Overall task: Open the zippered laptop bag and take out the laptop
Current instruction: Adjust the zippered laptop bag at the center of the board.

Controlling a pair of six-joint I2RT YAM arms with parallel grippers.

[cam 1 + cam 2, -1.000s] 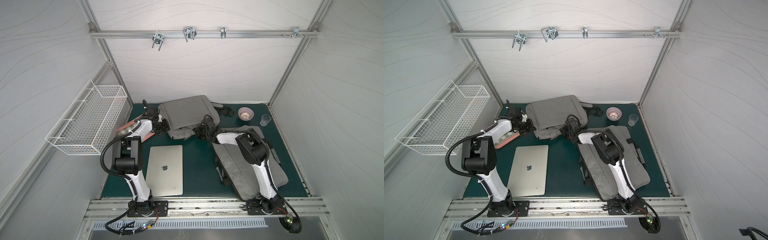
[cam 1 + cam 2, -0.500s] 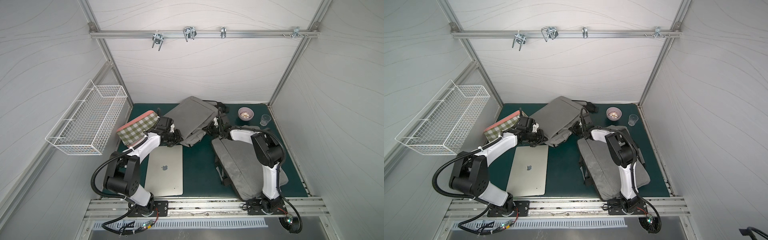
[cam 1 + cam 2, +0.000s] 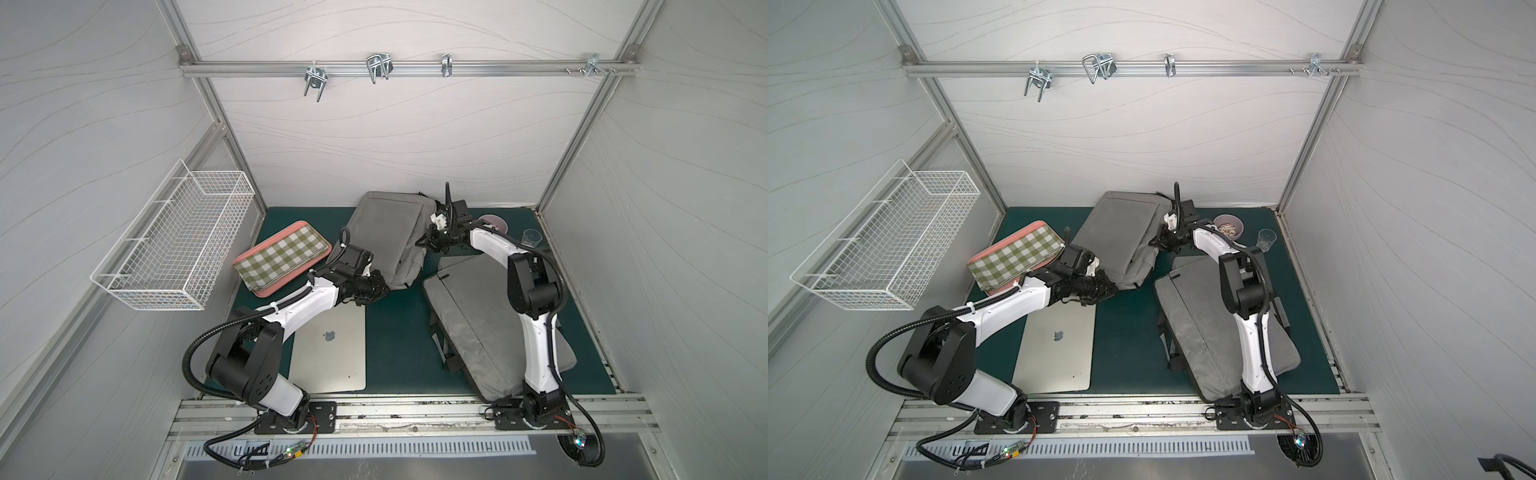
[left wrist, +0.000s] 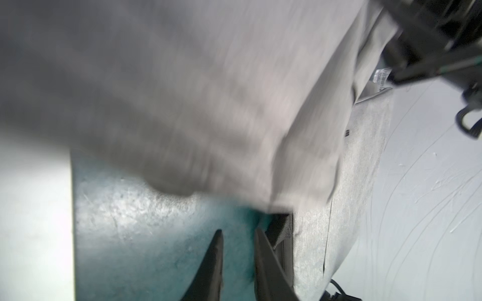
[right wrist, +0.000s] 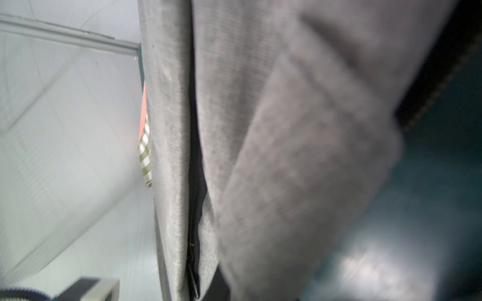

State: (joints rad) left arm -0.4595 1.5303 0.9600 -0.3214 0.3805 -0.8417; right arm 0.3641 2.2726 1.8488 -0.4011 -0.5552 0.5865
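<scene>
Your right claw [image 3: 434, 243] pinches the laptop bag [image 3: 386, 237] at 12 o'clock, propping it tilted off the surface [image 3: 395, 332]. Your left claw [image 4: 238, 232], slightly parted and empty, hovers beside its corner. The laptop [image 3: 332, 353] lies out at 7 o'clock.

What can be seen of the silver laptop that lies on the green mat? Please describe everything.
The silver laptop is closed, with a smooth, metal-looking lid and a grey apple logo facing up. It lies flat on the green mat, near the front edge, beside the base of the left arm, which crosses over its far left corner and hides it; whether they touch is unclear. Nothing grips it.
</scene>
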